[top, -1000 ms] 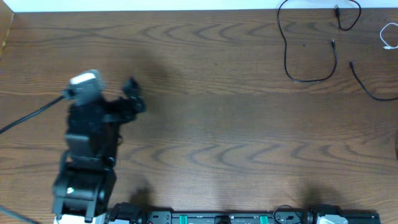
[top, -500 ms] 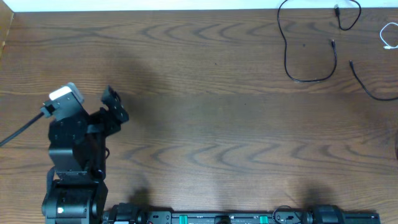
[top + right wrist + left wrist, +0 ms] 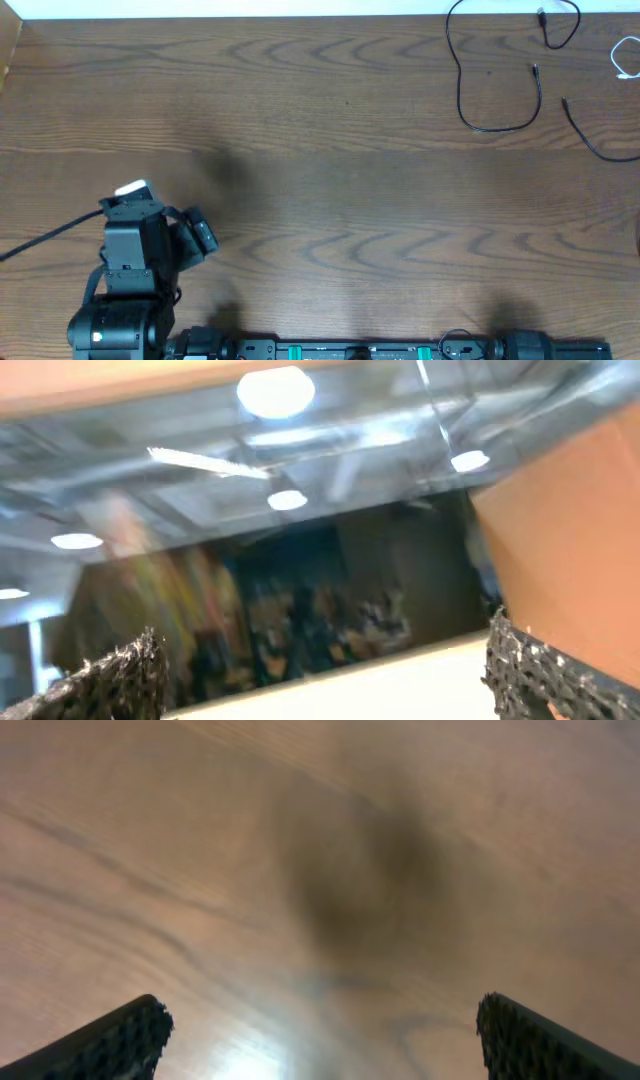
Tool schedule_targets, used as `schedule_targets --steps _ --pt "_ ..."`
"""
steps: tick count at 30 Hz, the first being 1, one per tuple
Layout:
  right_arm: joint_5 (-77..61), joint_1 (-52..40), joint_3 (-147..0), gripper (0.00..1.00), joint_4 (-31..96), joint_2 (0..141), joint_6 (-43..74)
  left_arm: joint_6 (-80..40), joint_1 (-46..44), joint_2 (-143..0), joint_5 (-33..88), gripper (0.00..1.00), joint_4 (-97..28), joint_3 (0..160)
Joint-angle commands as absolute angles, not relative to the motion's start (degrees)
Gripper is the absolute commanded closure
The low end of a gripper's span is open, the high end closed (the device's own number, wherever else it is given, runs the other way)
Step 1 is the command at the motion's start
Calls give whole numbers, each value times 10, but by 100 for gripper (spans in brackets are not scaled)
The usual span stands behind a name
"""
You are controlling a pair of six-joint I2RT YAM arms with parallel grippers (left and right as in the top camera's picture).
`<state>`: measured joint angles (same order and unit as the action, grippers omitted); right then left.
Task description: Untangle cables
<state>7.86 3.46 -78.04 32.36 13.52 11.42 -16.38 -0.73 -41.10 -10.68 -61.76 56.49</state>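
Several black cables [image 3: 461,95] and one white cord [image 3: 621,62] lie at the table's [image 3: 330,150] far right corner, seemingly uncrossed, though such thin strands read poorly. The left gripper [image 3: 197,235], well apart from them, and the right gripper [image 3: 320,670] both gape empty. Separation looks nearly finished; the next move is a reach only if strands overlap.

Three black cords [image 3: 461,100] on one wooden table [image 3: 320,200], or perhaps only two, as two of them may join beyond the top edge. One white cord [image 3: 618,60]. One robot arm [image 3: 128,265] from overhead. Two left fingertips [image 3: 115,1040] and two right fingertips [image 3: 110,680] in the wrist views.
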Motion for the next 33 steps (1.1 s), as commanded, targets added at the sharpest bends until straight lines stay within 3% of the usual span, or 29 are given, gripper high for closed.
schedule_targets --steps 1,9,15,33 --pt "114 37 -772 1 420 141 106 -155 -4 -411 -112 2 -632 576" --pt "102 37 -768 1 548 141 70 -155 -4 -411 -112 2 -632 576" --pt "59 37 -717 1 555 141 33 -155 -4 -411 -112 2 -632 576" --pt "-115 78 -311 1 252 7 32 -155 -4 -411 -112 2 -632 576"
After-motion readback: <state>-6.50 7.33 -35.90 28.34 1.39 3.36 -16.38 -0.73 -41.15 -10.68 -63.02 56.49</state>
